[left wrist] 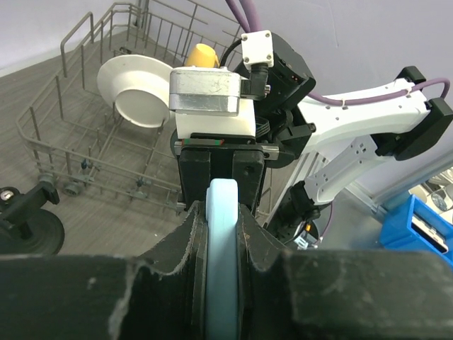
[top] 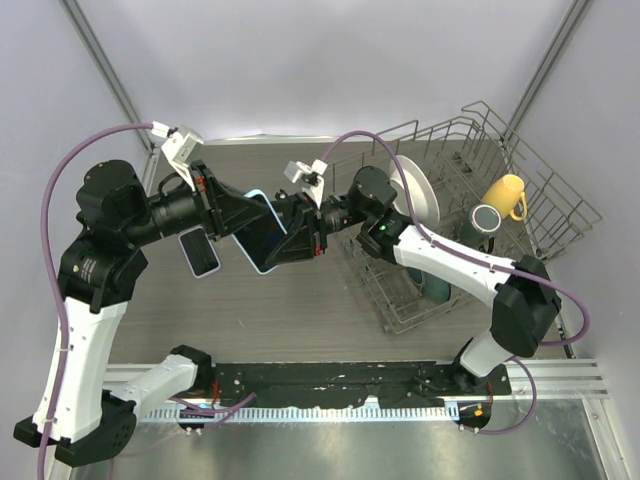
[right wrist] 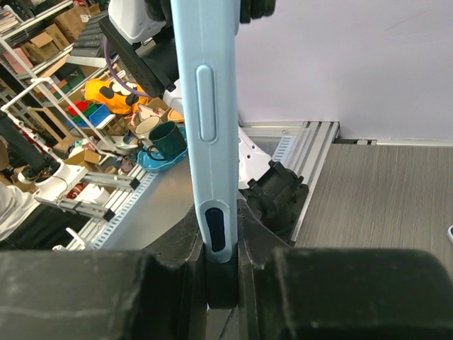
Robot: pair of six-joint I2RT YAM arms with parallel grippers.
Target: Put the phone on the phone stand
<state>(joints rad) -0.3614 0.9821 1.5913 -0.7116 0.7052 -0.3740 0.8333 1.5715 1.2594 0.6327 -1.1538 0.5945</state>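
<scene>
Nothing legible in any view: no text, label, brand, number or sign clear enough to read.
</scene>
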